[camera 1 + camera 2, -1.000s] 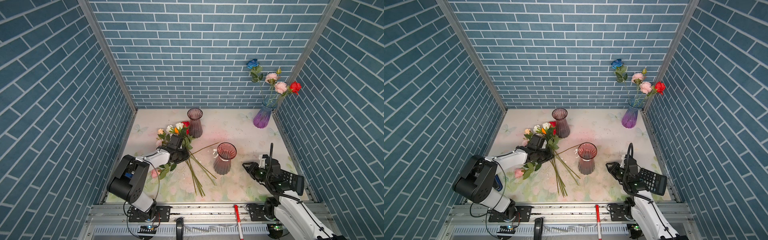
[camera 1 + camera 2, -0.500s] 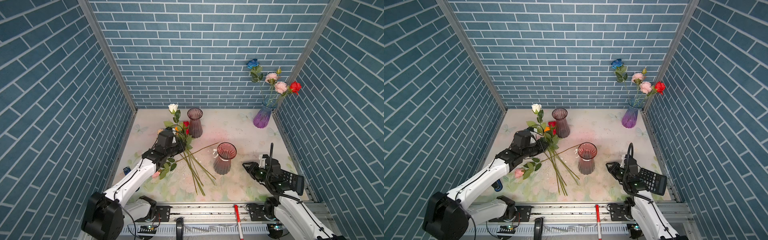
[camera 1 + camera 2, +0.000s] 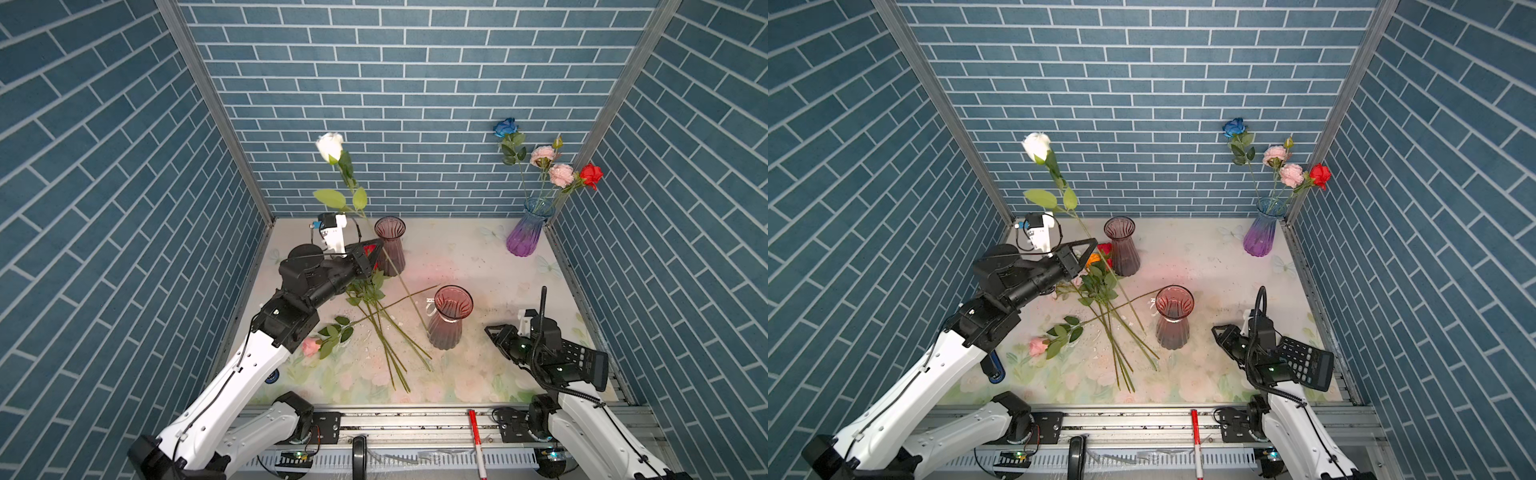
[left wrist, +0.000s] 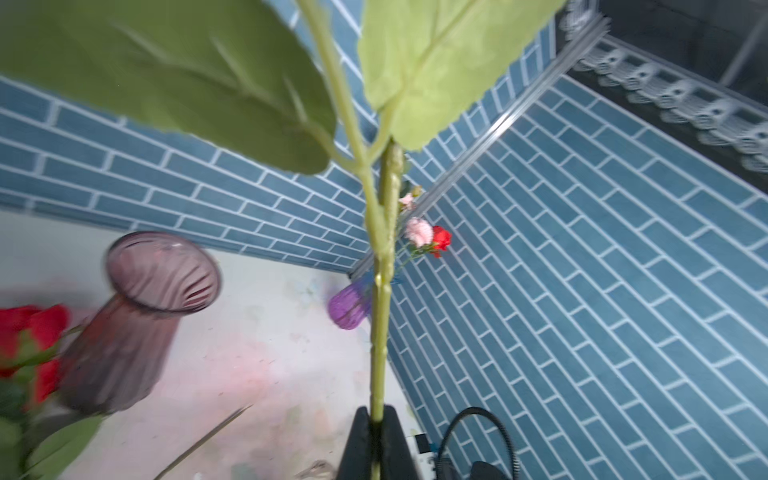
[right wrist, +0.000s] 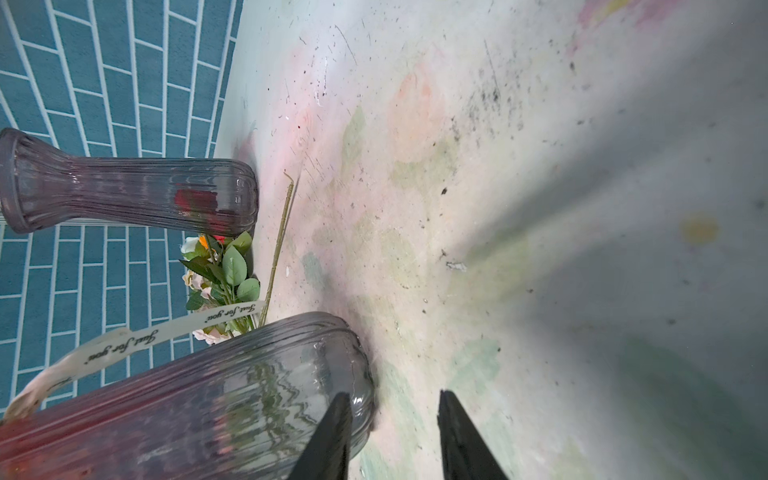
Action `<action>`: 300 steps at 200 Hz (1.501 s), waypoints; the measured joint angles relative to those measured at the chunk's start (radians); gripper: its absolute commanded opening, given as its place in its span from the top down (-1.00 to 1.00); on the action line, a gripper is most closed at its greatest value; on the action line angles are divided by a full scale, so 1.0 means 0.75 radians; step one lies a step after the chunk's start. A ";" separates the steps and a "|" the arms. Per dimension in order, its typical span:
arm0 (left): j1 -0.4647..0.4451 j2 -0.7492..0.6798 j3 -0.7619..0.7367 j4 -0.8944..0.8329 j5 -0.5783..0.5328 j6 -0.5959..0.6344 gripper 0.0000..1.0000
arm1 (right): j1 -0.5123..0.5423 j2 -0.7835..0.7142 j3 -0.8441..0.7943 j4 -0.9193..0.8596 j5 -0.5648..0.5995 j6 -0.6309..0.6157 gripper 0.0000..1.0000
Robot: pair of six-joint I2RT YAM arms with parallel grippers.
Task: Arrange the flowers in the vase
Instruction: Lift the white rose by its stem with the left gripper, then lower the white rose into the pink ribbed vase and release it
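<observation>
The left end effector clamps the green stem of a white long-stemmed artificial rose. Its bloom stands high above the grip, and the stem slants down towards the near smoky-pink ribbed glass vase. The right end effector is parted and empty just beside that vase. The other flowers lie heaped on the floral tabletop, their blooms largely hidden behind the left arm. The rose stem's tip hangs clear of the tabletop.

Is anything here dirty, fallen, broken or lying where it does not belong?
Two small things. The floral mat is dirty: dark specks and white crumbs lie scattered on it. A red and white pen lies across the metal rail at the front, off the mat. Nothing looks tipped or broken.
</observation>
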 measured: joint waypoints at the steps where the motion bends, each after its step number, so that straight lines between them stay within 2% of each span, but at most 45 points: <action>1: -0.005 0.004 0.007 0.001 -0.003 0.006 1.00 | 0.000 0.001 0.000 -0.001 0.000 0.000 0.27; 18: -0.116 0.094 0.153 -0.003 -0.048 0.111 1.00 | -0.001 0.000 0.001 0.000 0.001 0.000 0.27; 41: -0.199 0.193 0.253 0.016 -0.090 0.212 1.00 | -0.001 -0.013 0.000 -0.004 0.001 0.000 0.27; 93: -0.290 0.367 0.267 0.085 -0.178 0.344 1.00 | -0.008 -0.033 0.000 -0.009 -0.004 0.000 0.27; 136: -0.400 0.437 0.304 0.129 -0.250 0.478 1.00 | -0.013 -0.032 0.000 -0.009 -0.015 0.000 0.27; 198: -0.416 0.465 0.445 0.158 -0.297 0.554 1.00 | -0.023 -0.032 0.000 -0.009 -0.023 0.000 0.27; 261: -0.432 0.472 0.324 0.163 -0.309 0.596 0.91 | -0.032 -0.051 0.000 -0.009 -0.030 0.000 0.27; 276: -0.458 0.490 0.311 0.134 -0.311 0.627 0.71 | -0.034 -0.052 0.000 -0.010 -0.030 0.000 0.27; 292: -0.495 0.520 0.331 0.066 -0.315 0.666 0.05 | -0.034 -0.052 0.000 -0.011 -0.030 0.000 0.27; 300: -0.514 0.544 0.361 0.007 -0.318 0.686 -0.11 | -0.035 -0.052 0.000 -0.012 -0.030 0.000 0.27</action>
